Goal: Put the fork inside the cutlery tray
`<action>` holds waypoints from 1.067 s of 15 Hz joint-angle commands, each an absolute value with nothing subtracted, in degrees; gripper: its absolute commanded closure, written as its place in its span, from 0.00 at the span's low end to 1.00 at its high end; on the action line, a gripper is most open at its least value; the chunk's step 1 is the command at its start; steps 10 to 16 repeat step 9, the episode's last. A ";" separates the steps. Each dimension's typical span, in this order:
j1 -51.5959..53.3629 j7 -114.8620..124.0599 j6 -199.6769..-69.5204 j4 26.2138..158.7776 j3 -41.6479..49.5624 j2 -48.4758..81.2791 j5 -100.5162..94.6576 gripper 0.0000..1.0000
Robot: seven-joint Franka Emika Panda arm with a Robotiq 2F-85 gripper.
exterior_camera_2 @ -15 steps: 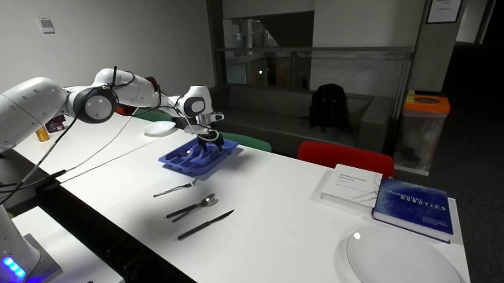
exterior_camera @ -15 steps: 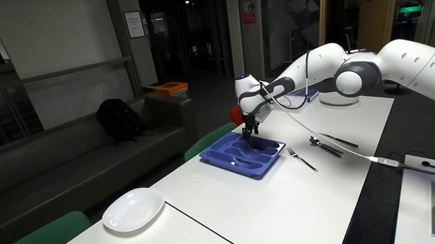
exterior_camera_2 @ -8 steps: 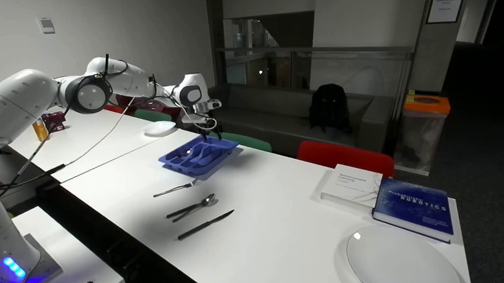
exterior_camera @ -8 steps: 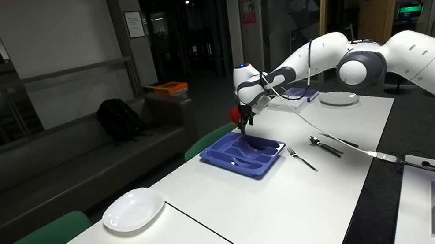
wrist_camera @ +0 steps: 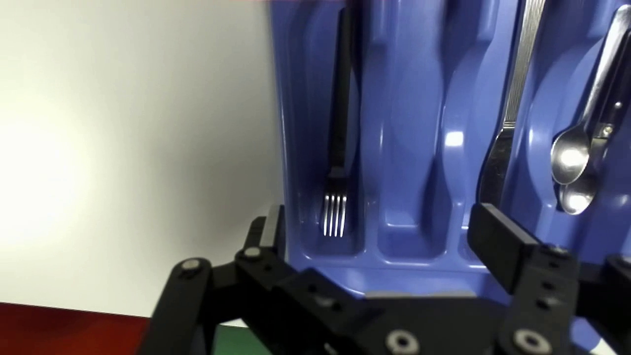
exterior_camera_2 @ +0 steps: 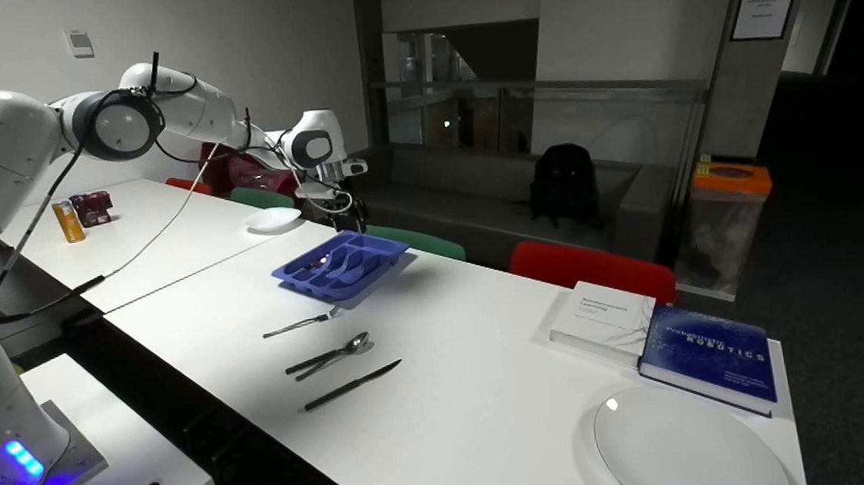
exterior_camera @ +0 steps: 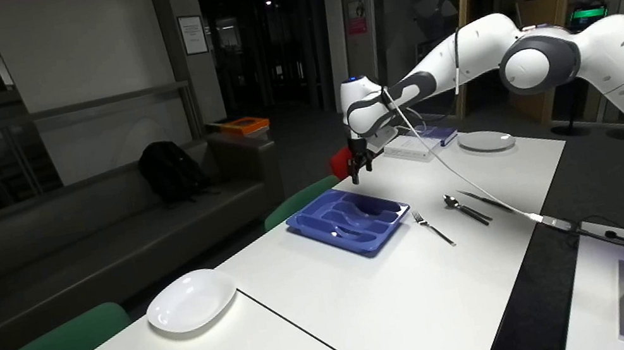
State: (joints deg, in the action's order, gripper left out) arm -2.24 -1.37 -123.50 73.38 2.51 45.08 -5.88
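Judging by how things lie, the placing looks done: in the wrist view the fork (wrist_camera: pixel 339 118) rests inside the cutlery tray (wrist_camera: pixel 424 277), in the leftmost compartment, tines towards the near end and handle running away to the far edge of the view, where its tip is hard to make out. The gripper (wrist_camera: pixel 380 228) has its fingers spread wide, with nothing held between them, and both exterior views show it hanging well above the tray's far side, apart from it as far as I can tell. Further right in the wrist view a knife (wrist_camera: pixel 512 106) and two spoons (wrist_camera: pixel 569 154) lie in other compartments, so the fork has a slot to itself. I cannot pick it out inside the tray in the exterior views.

What is left, I would say, is only to bring the gripper well away without catching the tray. One doubt: a second fork (exterior_camera: pixel 434 229) lies on the table (exterior_camera: pixel 334 299), just to the right of the tray in an exterior view, tines towards it. The task names a single fork and one is in place, so I take this one as outside the job; were it the one meant, the whole pick and place would be to come
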 commanded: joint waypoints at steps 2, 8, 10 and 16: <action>-1.23 1.04 -130.85 89.17 3.07 34.85 -6.31 0.00; -1.09 0.24 -130.82 89.16 2.67 36.22 -5.87 0.00; -1.04 0.26 -130.83 89.53 2.66 35.95 -5.88 0.00; -1.04 0.26 -130.83 89.53 2.66 35.95 -5.88 0.00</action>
